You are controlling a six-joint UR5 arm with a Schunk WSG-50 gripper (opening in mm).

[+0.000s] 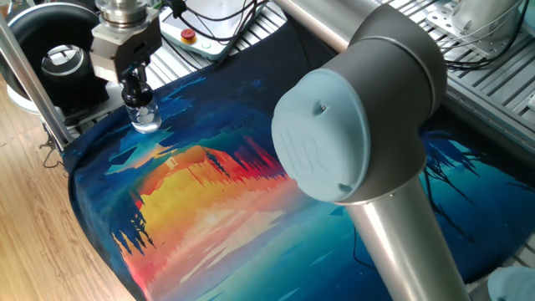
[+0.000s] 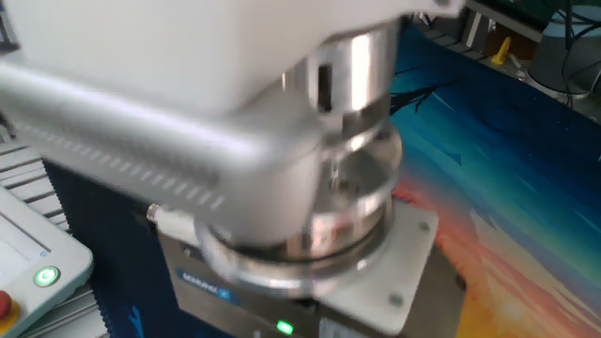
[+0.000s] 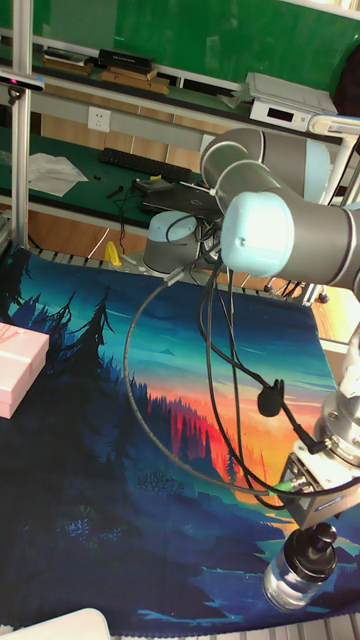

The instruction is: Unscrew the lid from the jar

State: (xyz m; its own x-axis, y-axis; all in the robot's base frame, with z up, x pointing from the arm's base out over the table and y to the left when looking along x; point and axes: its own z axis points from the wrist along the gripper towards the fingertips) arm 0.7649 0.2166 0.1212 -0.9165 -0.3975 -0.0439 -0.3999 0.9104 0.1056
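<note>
The jar [image 1: 146, 117], small and of clear glass, stands upright near the far left corner of the painted mat [image 1: 217, 192]. Its black lid [image 1: 134, 94] sits on the neck, and my gripper [image 1: 134, 87] comes straight down from above, shut on the lid. The tall fixed view has the jar [image 3: 293, 577] at the bottom right, with the lid [image 3: 321, 547] between the dark fingers of the gripper [image 3: 322, 540]. The other fixed view is filled by the blurred gripper body [image 2: 310, 282]; jar and lid are hidden there.
A large black ring-shaped device [image 1: 63, 58] stands just left of the jar behind an aluminium post [image 1: 29, 79]. A pendant with a red button [image 1: 201, 29] lies behind the mat. A pink gift box [image 3: 18, 368] sits at one side of the mat. Cables [image 3: 215, 400] hang from the arm.
</note>
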